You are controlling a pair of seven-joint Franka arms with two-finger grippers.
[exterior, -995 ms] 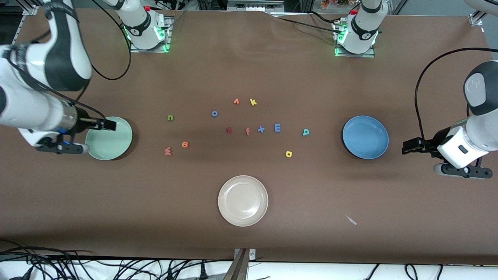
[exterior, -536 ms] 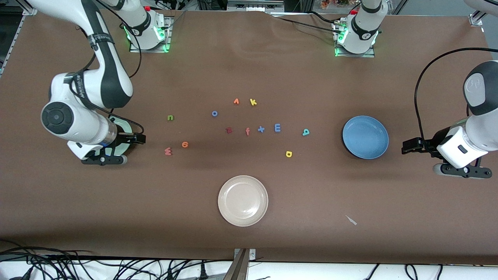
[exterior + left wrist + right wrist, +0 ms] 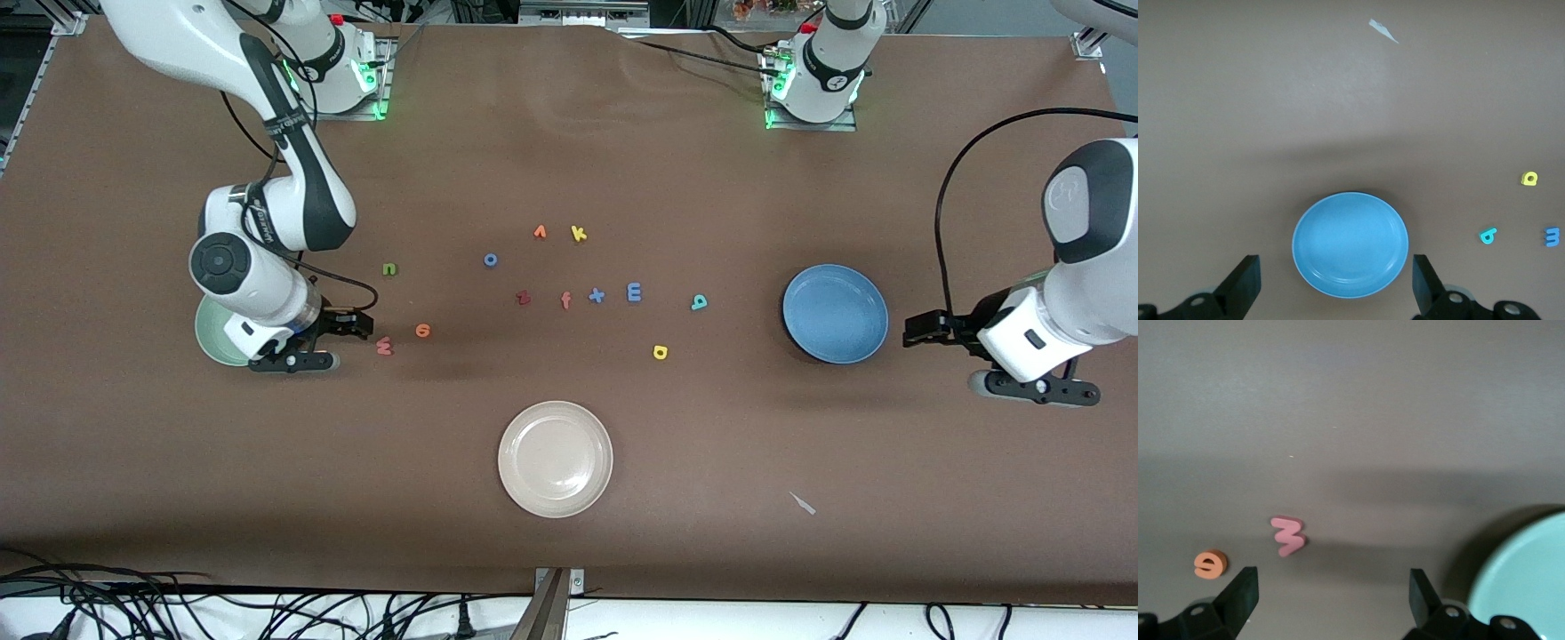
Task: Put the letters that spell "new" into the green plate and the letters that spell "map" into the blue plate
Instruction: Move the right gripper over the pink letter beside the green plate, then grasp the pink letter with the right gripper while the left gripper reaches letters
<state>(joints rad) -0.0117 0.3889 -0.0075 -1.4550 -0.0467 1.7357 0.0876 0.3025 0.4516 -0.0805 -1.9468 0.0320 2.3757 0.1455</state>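
While nothing is held between its widely spread fingers, the right gripper (image 3: 363, 325) is seen over the table between the green plate (image 3: 211, 336) and the pinkish-red w (image 3: 384, 346), just beside that letter. The orange e (image 3: 423, 331) is found near the w, toward the middle of the table, and the green n (image 3: 389, 268) farther from the front camera than both.

The left gripper (image 3: 914, 331) is likewise seen wide apart and empty, over the table beside the blue plate (image 3: 836, 313), at the left arm's end. The teal letter (image 3: 700, 302), the yellow rounded letter (image 3: 660, 352) and the blue m (image 3: 634, 292) are spread on the table between the blue plate and the middle. Both plates are seen without letters in them.
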